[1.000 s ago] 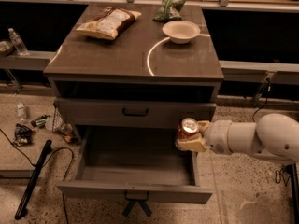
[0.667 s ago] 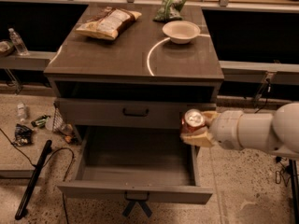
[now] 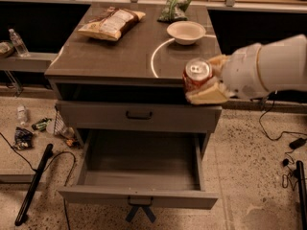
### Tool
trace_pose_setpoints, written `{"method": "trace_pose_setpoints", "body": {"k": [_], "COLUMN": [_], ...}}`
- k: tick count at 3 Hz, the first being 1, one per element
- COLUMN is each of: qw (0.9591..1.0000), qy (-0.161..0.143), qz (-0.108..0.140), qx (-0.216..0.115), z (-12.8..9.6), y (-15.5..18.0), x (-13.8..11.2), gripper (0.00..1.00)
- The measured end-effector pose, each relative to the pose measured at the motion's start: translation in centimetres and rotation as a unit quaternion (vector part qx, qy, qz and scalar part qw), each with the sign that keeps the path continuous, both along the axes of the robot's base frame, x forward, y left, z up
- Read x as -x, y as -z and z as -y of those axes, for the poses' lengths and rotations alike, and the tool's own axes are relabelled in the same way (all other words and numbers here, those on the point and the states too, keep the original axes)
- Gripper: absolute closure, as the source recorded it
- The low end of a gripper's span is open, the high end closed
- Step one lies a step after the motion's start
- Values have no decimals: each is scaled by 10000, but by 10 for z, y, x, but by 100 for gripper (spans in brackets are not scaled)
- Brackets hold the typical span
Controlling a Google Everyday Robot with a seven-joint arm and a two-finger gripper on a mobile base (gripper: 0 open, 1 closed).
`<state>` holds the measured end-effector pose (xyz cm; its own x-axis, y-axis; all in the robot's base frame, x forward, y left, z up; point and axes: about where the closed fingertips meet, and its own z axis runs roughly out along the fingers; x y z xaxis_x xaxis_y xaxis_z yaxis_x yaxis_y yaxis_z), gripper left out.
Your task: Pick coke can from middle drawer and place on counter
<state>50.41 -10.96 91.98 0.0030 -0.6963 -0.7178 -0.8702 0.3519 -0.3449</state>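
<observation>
Pinching the coke can (image 3: 196, 74) between its two pale fingers (image 3: 207, 96), the gripper (image 3: 206, 80) reaches in from the right and hangs at the front right corner of the counter (image 3: 110, 56). The can is upright, silver top showing, clear of any surface. Its outline crosses the counter's front edge just left of that corner, and whether it is over the top or just in front of it cannot be told.

In this camera view the middle drawer (image 3: 139, 198) is pulled far out below, well under the can. The upper drawer front (image 3: 139, 115) above it is closed.

On the counter, a white bowl (image 3: 186, 31) sits near the back right corner. A thin white curved line (image 3: 154, 56) runs from the bowl toward the front edge. A chip bag (image 3: 111, 24) lies toward the back left corner, and a green bag (image 3: 175, 5) lies at the back edge.
</observation>
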Motion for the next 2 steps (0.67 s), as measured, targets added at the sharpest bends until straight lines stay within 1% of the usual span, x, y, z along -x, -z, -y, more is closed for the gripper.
{"method": "trace_pose_setpoints", "body": {"k": [1, 2], "qw": [9993, 9955], "qy": [-345, -632], "qz": [-53, -642], "qx": [131, 290], "z": [-16, -36], "y": [-30, -23], "x": [-36, -97], "gripper": [100, 100]}}
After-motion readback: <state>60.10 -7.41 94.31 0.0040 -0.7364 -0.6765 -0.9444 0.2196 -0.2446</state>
